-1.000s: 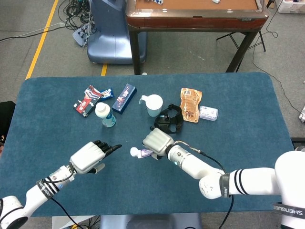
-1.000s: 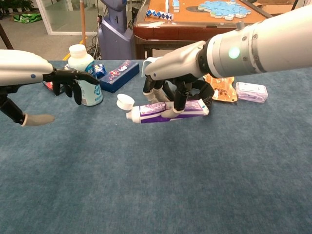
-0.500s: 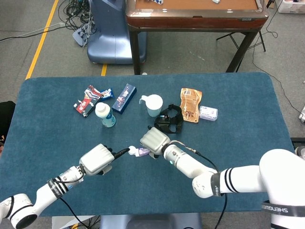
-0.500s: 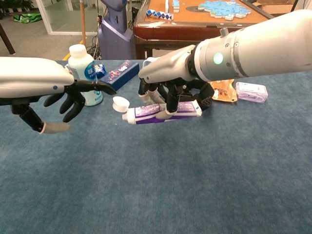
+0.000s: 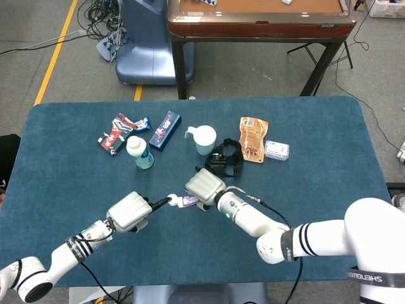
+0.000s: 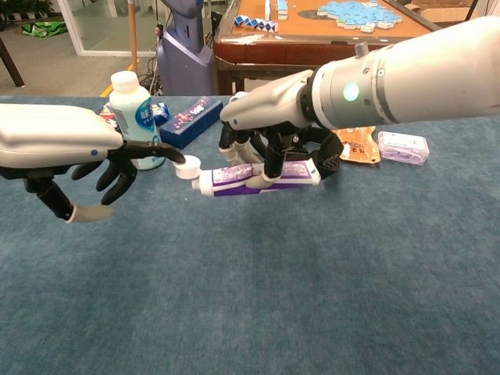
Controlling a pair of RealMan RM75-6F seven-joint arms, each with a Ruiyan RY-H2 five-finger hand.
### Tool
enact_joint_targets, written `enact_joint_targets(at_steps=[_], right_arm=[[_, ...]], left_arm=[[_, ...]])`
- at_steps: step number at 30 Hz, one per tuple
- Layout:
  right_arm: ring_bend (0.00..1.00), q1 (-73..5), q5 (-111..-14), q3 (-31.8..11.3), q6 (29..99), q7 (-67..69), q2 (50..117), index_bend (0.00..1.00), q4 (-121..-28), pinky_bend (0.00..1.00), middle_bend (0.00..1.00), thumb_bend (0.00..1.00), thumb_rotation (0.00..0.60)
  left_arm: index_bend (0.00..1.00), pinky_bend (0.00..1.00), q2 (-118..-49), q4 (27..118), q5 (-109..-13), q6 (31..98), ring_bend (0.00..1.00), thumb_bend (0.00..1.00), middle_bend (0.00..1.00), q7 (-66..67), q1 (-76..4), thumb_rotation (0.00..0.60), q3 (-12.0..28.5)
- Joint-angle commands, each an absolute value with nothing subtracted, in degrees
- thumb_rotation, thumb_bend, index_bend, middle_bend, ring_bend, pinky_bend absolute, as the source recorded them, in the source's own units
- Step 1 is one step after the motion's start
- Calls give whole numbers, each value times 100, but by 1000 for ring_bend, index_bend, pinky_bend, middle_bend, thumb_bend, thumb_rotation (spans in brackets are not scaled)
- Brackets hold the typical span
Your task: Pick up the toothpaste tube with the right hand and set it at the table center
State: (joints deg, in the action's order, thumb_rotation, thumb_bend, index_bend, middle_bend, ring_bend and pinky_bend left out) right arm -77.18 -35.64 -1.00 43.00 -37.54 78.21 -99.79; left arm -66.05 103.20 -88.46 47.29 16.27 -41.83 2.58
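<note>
A: Right hand (image 6: 269, 117) fingers (image 6: 273, 160) are wrapped over the toothpaste tube (image 6: 258, 176), thumb across its near side as far as I can see. Tube is gripped mid-body and lies roughly level, cap end pointing at the left hand.

B: Lifted or resting?

A: Looks carried just above the bench (image 6: 312, 281) in the chest view; from the head view I can't tell. It sits about mid-bench, a bit toward the near edge.

B: Why the mid-body grip?

A: My guess: it balances the tube so it goes down flat at centre. Both ends stick out past the fingers, so the release should be clean.

B: Left hand?

A: Left hand (image 6: 58, 144) holds nothing. One finger points out with its tip right at the white cap (image 6: 187, 167), touching or nearly; the others curl loosely below.

B: Clutter?

A: White bottle (image 6: 134, 117), blue box (image 6: 190, 119) and black strap (image 5: 225, 159) lie farther back, apart from the tube. The left fingertip at the cap could nudge it on set-down.
</note>
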Motion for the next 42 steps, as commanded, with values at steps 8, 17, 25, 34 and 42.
enact_joint_targets(at_steps=[8,17,25,34,42], right_arm=[[512,-7566,-3866,-171,4386,-3445,7757,788,-9996,154,746,834,600],[519,-7427,-4136,-304,4417,-3132,7774,791,-9941,155,748,835,600],[526,-7182,-4408,-365,4474,-2769,7739,791,-9956,209,748,835,600],[579,-6458,-5435,-408,4675,-1722,7783,794,-9950,526,755,835,600],[629,-5966,-6298,-419,4836,-874,8231,809,-9777,633,768,835,600]], left_arm=[[53,608,-6610,10301,-8748,4834,506,355,574,1572,-4139,600,185],[53,608,-6688,10273,-8710,4837,505,355,568,1563,-4175,600,142],[53,608,-6560,10410,-8532,5142,436,355,484,1404,-3989,600,140],[23,469,-6011,10646,-7979,5934,241,337,244,-379,-3294,600,290],[0,302,-5727,10743,-8082,6398,116,205,130,-2400,-2936,170,566]])
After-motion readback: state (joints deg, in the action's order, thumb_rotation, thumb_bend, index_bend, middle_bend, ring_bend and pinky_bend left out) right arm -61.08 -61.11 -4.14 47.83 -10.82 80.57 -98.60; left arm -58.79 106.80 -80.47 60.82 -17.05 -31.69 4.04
